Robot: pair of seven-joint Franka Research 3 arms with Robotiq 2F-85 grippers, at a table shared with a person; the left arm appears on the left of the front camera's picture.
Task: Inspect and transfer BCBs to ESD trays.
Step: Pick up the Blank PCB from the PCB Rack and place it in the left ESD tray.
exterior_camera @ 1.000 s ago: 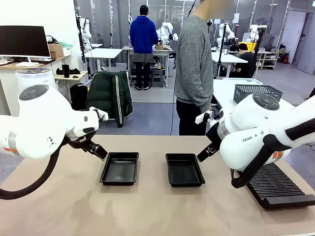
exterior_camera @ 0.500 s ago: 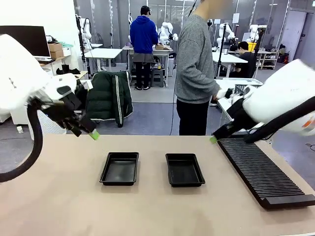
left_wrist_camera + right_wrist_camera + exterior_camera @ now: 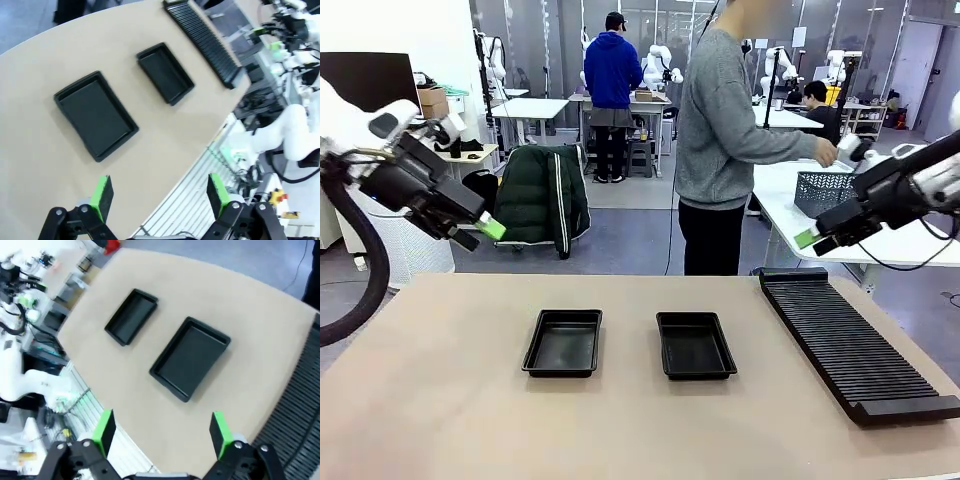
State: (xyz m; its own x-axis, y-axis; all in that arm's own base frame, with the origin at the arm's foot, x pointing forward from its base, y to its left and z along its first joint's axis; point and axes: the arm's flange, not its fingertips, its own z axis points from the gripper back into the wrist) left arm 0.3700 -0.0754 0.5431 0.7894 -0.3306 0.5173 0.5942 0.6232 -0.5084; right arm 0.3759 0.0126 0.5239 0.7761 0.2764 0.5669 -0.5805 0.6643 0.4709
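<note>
Right, both arms hang high off the work: the left gripper point(image 3: 488, 228) out at the left of the frame, the right gripper point(image 3: 807, 238) out at the right, each with jaws spread wide and nothing between them. The two ESD trays point(image 3: 563, 345) sit side by side mid-frame on the counter point(image 3: 440, 400), bare inside, likely parked centrally so that either arm can reach one
</note>
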